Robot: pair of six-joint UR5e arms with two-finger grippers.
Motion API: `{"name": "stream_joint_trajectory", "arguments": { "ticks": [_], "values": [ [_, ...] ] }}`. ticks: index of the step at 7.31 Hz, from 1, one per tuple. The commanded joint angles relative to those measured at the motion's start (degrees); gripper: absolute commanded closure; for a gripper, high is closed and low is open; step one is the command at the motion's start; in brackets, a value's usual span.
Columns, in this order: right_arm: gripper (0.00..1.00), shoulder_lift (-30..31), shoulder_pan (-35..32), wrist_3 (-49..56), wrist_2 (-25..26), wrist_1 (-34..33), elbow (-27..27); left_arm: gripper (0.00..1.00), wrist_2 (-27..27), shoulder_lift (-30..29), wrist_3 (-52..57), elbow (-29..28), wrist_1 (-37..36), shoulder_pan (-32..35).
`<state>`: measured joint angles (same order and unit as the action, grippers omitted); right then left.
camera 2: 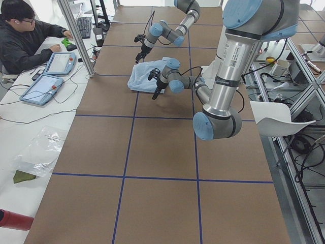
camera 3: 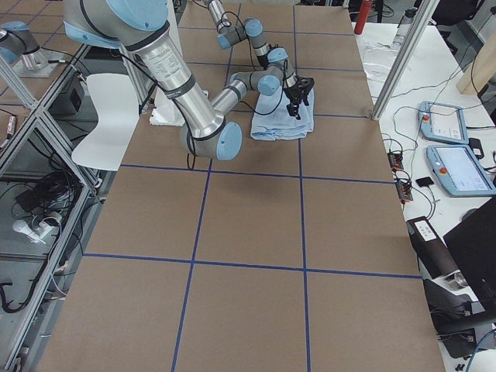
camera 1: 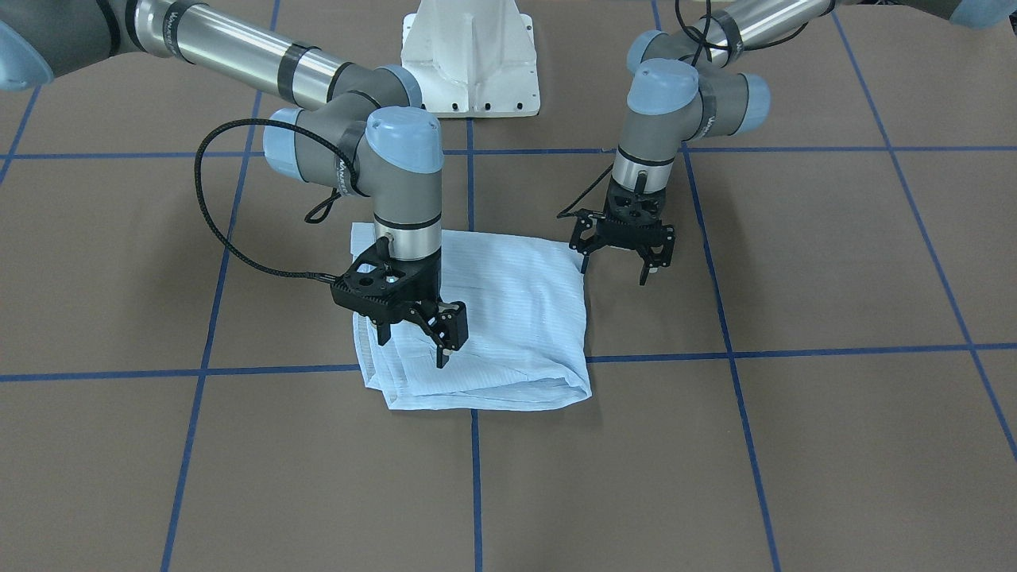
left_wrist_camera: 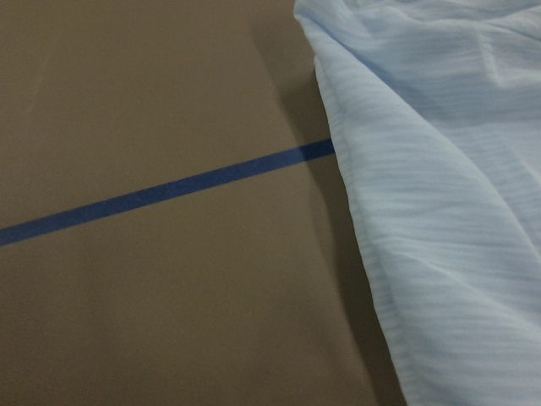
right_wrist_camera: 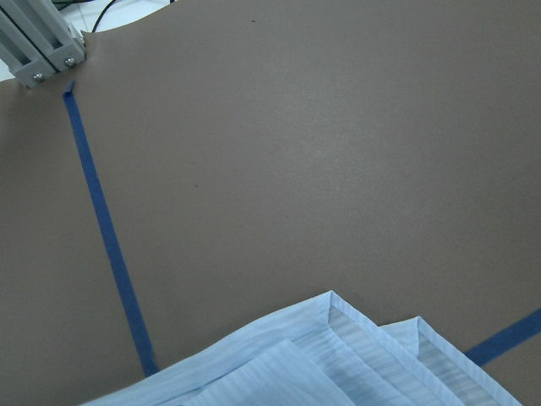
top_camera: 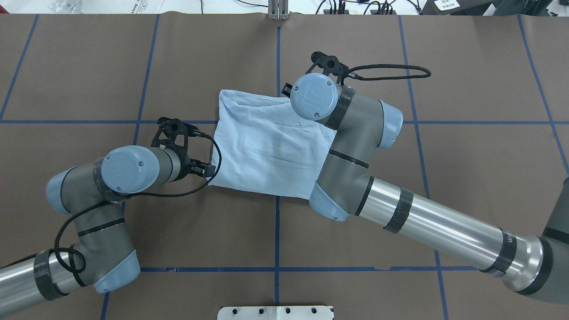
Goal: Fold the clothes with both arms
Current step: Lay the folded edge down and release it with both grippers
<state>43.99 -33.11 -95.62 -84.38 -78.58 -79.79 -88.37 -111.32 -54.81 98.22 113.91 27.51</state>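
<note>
The clothes are one light blue striped shirt (camera 1: 508, 318), folded into a rough square bundle at the middle of the brown table (camera 1: 794, 445). The shirt (top_camera: 262, 146) lies flat with layered edges toward the operators' side. My right gripper (camera 1: 413, 342) hangs open just over the shirt's corner on the front view's left, nothing between its fingers. My left gripper (camera 1: 616, 266) is open too, hovering beside the shirt's opposite edge, above bare table. The left wrist view shows the shirt's edge (left_wrist_camera: 439, 211) crossing a blue tape line. The right wrist view shows stacked shirt corners (right_wrist_camera: 338, 364).
Blue tape lines (camera 1: 477, 469) grid the table. The white pedestal base (camera 1: 469, 56) stands behind the shirt. A person (camera 2: 20, 35) sits at a side table with tablets (camera 2: 43, 89). An aluminium post (right_wrist_camera: 38, 51) stands at the far table edge.
</note>
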Motion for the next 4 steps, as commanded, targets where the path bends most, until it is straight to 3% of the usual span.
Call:
{"name": "stream_joint_trajectory", "arguments": {
  "ticks": [1, 4],
  "values": [
    [0.00, 0.1, 0.1, 0.0, 0.0, 0.1, 0.0, 0.00, 0.0, -0.1, -1.2, 0.6, 0.0, -1.7],
    [0.00, 0.3, 0.1, 0.0, 0.0, 0.2, -0.1, 0.00, 1.7, 0.0, -1.4, 0.6, 0.0, -3.0]
  ]
}}
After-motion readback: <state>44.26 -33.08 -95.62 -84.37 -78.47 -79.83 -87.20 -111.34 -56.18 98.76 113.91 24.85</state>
